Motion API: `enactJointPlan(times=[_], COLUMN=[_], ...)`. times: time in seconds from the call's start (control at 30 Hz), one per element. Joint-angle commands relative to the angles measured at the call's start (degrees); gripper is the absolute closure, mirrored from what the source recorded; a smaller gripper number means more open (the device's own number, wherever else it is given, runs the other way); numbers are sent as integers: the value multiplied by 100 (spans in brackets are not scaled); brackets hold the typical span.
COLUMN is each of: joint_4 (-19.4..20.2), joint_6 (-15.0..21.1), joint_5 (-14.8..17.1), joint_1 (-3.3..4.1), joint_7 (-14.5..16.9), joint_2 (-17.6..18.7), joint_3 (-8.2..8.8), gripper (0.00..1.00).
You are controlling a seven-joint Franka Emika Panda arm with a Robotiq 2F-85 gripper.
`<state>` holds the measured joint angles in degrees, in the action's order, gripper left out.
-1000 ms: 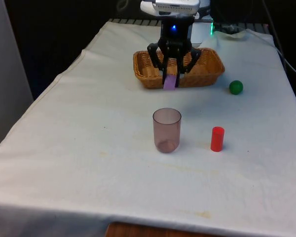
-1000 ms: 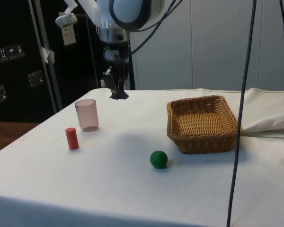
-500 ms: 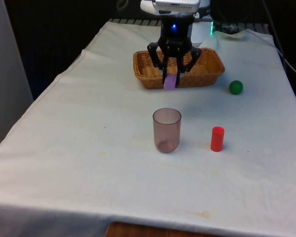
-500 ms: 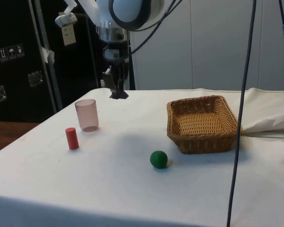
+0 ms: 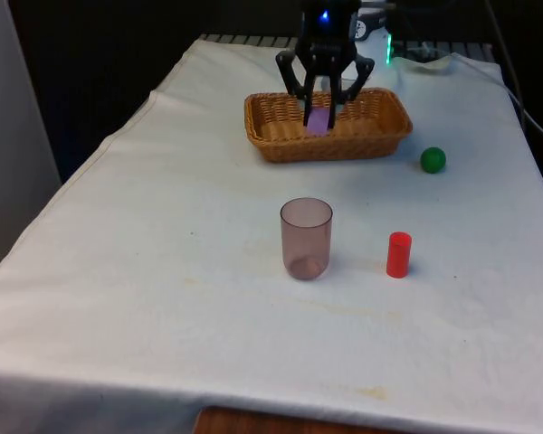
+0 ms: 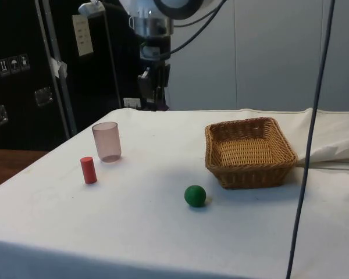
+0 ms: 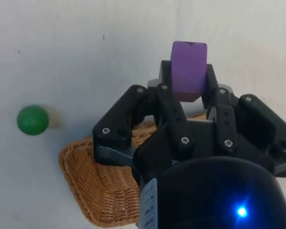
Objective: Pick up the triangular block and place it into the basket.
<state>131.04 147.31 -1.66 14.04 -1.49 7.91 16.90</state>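
Observation:
My gripper (image 5: pixel 319 116) is shut on a purple block (image 5: pixel 319 120) and holds it high above the table. In the front view the block hangs in front of the wicker basket (image 5: pixel 276 147). From the side, the gripper (image 6: pixel 155 102) is well above the cloth and off to one side of the basket (image 6: pixel 251 176), not over it. In the wrist view the purple block (image 7: pixel 188 67) is clamped between the two fingers of the gripper (image 7: pixel 188 88), with white cloth behind it and the basket (image 7: pixel 102 191) partly under the gripper body.
A translucent brownish cup (image 5: pixel 306 238) stands mid-table with a red cylinder (image 5: pixel 398 254) beside it. A green ball (image 5: pixel 433 160) lies on the cloth near the basket, on the front view's right. A dark cable (image 6: pixel 308 139) hangs across the side view.
The gripper has risen and moved away from the cup towards the basket, carrying the purple block with it. Nothing on the table has moved.

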Motion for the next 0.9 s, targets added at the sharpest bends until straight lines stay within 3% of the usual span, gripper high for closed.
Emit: enactJointPlan(times=[0.0,0.07,0.1,0.27,0.3,0.33,0.57,0.6,0.67,0.87], joint_4=[74,160,223,470,418,561,945,882,1049,1387], joint_6=[-11,0,-6,17,0,29,40,6,34,34], joint_5=[-160,-69,-223,-321,-183,-350,-476,-350,-521,-653], joint_1=[23,0,23,6,6,0,-17,0,-23,-40], joint_7=[-120,-11,-132,-126,-29,-115,-86,-23,-86,-74], joint_2=[-97,-183,-258,-498,-464,-579,-917,-859,-1014,-1335], joint_3=[34,0,29,17,-6,11,17,6,17,11], gripper=[66,66,66,66,66,66,66,66,66,66])
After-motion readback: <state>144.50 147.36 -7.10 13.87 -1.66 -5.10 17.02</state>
